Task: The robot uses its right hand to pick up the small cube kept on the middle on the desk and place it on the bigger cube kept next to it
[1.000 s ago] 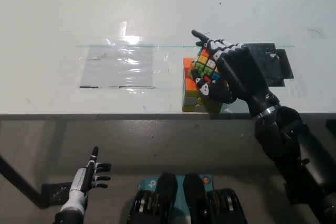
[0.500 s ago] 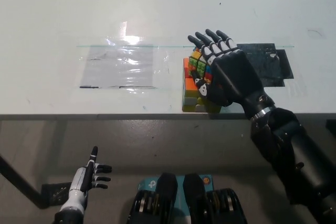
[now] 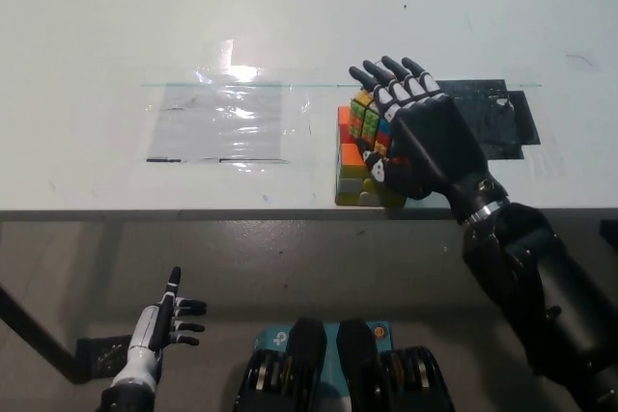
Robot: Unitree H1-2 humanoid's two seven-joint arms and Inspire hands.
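Near desk (image 3: 116,36) edge: multicoloured small cube (image 3: 367,119) atop bigger cube (image 3: 351,167) (partly hidden), right robot hand (image 3: 413,142) splayed above.

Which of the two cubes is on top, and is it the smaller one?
The small cube, partly under the right hand, sits on top of the bigger cube. Yes, it is the smaller.
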